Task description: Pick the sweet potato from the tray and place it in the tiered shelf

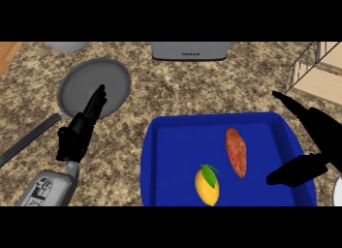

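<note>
Currently: sweet potato (236, 151) lies lengthwise on the blue tray (173, 160), right of centre, untouched. Lemon (206, 186) with a green leaf sits just beside its lower end. Right hand (327, 138) over the tray's right rim, fingers (291, 104) straight, thumb spread apart, holding nothing. Left hand (79, 131) has straight fingers, overlapping the grey frying pan (84, 80). Tiered shelf (323, 72) stands on the counter (202, 87), upper right.
</note>
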### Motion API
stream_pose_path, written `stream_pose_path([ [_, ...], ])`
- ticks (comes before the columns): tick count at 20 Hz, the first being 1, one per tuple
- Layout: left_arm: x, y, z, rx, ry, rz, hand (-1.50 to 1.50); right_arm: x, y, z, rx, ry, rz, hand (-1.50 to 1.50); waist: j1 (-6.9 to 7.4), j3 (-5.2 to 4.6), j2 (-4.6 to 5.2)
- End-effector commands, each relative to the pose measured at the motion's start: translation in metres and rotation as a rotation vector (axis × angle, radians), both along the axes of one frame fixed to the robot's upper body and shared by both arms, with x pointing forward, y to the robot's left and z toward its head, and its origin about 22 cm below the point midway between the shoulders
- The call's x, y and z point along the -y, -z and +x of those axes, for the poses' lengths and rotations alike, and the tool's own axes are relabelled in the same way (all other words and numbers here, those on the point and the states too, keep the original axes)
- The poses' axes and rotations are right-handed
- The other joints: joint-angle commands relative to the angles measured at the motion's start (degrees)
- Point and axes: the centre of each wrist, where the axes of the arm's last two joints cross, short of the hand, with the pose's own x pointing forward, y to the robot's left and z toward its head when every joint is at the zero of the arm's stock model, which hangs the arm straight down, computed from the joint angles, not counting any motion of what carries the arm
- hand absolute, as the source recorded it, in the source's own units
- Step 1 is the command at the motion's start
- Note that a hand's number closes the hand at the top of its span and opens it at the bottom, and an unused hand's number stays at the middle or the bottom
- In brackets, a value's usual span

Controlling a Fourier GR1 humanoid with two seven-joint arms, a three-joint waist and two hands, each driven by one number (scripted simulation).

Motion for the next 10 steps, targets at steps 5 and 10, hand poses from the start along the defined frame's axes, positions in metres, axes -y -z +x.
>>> stream_pose_path([
  [5,-0.005,-0.002,0.004,-0.012,0.006,-0.004,0.0,-0.023,0.022,-0.017,0.005,-0.001,-0.033,-1.5,-0.24,0.05,0.05],
  [10,0.002,0.007,0.002,-0.002,-0.01,-0.001,0.0,-0.05,0.016,-0.01,0.026,0.052,-0.04,-1.5,-0.08,0.04,0.07],
])
